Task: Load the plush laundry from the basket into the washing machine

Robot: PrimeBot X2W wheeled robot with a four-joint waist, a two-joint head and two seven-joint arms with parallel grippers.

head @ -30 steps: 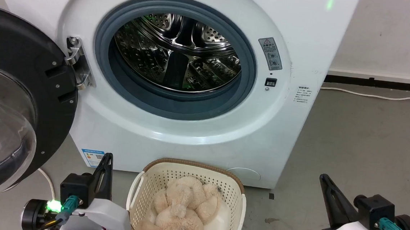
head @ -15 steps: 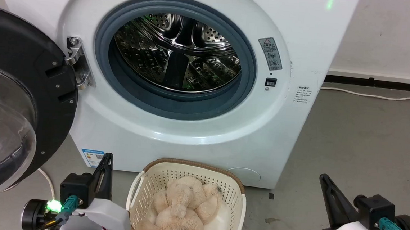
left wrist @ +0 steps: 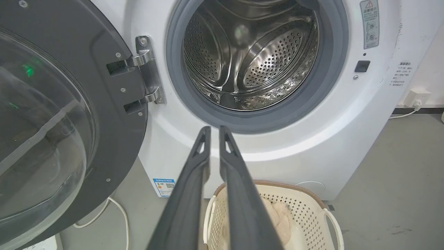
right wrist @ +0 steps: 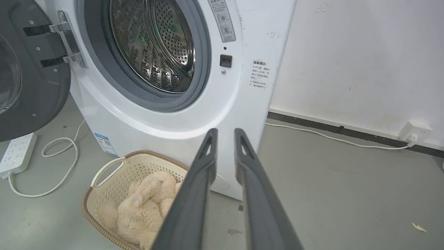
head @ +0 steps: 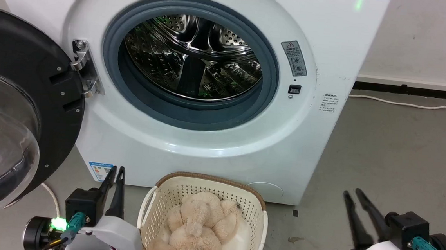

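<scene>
The fluffy beige plush laundry [head: 200, 227] lies curled in the cream basket [head: 203, 176] on the floor, right in front of the white washing machine [head: 213, 148]. The machine's steel drum [head: 192, 56] holds nothing, and its black-framed glass door [head: 8, 106] is swung wide to the left. My left gripper [head: 116, 168] hangs left of the basket, open by a narrow gap and holding nothing. My right gripper [head: 351, 192] is well to the basket's right, also slightly open with nothing in it. The left wrist view has the left gripper [left wrist: 214, 127] pointing at the door ring. The right gripper [right wrist: 225, 130] points at the washer's lower right corner.
A white power strip [right wrist: 15, 152] and looping white cable [right wrist: 59, 163] lie on the floor under the open door. A wall socket [right wrist: 414, 130] with a cable [head: 405, 103] along the skirting sits right of the machine. Bare grey floor spreads to the right.
Both grippers have gone from shut to slightly open, their fingers now apart by a narrow gap. The plush, basket and washer have not moved.
</scene>
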